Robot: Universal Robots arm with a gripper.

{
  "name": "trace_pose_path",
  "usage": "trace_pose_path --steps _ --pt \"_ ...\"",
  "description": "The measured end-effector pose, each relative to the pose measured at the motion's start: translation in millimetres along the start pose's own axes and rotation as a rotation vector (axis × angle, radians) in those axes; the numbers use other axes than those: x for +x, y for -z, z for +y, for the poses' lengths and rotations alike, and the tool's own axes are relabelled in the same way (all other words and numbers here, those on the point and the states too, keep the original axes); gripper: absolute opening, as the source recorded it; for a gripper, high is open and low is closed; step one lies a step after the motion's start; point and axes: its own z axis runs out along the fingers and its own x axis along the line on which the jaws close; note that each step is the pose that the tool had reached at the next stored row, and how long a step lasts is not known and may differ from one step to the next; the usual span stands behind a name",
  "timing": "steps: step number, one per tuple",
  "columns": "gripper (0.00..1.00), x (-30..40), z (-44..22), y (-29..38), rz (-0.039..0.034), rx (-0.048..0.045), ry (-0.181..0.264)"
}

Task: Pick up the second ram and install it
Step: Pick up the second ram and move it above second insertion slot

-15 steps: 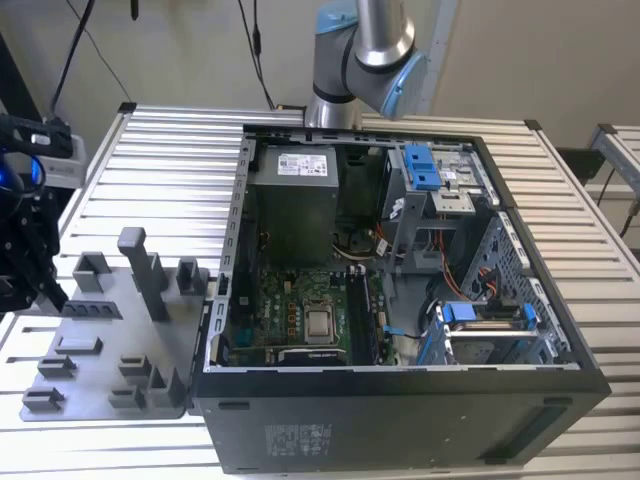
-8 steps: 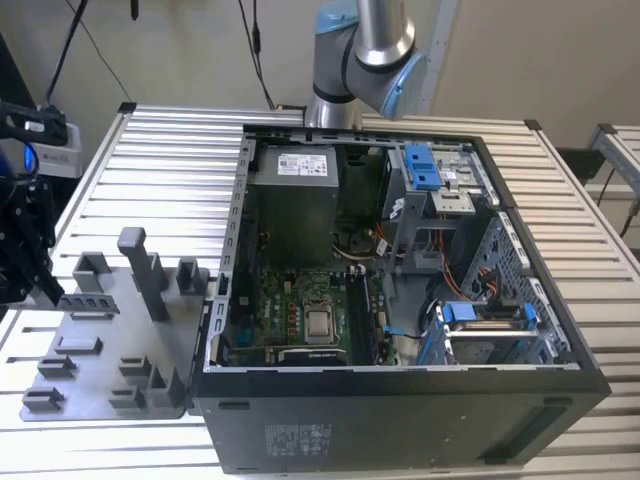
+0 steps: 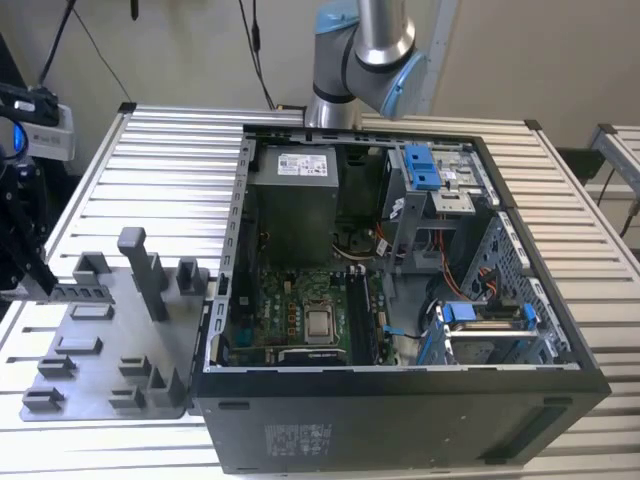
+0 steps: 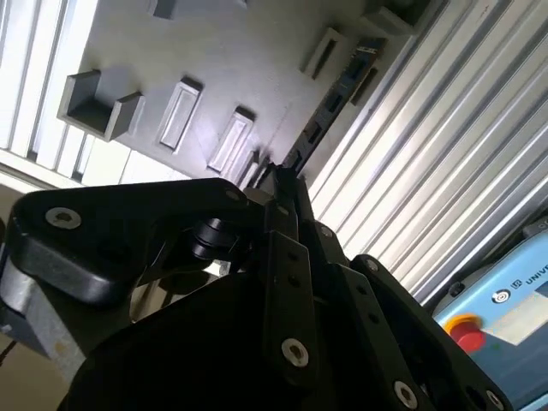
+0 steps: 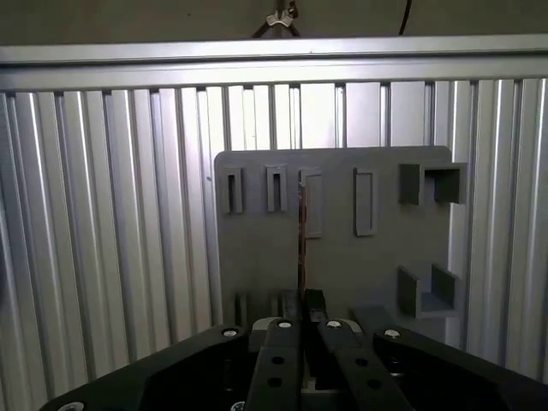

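The second ram [image 4: 332, 96], a long, narrow, dark circuit stick, is clamped at one end in the second wrist view by the black two-fingered end effector [image 4: 282, 184]. The fingers are drawn in almost fully onto its thin faces. The stick is held over the flat grey plastic fixture plate [image 3: 110, 350], which lies on the ribbed aluminium worktop [image 3: 150, 170] at the exterior view's left. Whether the stick has been lifted clear of its fixture block cannot be told. The grasp is judged to be made. The installing is not yet done, because the stick is well apart from the green motherboard [image 3: 290, 300] inside the open black computer case [image 3: 400, 420].
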Motion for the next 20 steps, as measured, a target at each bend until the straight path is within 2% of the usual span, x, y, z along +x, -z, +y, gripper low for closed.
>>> trace_pose_path --steps 7,20 --pt "0.14 -0.5 -0.4 12.7 0.0 0.0 0.0" --pt "0.14 -1.8 -1.4 42.5 0.0 0.0 0.0"
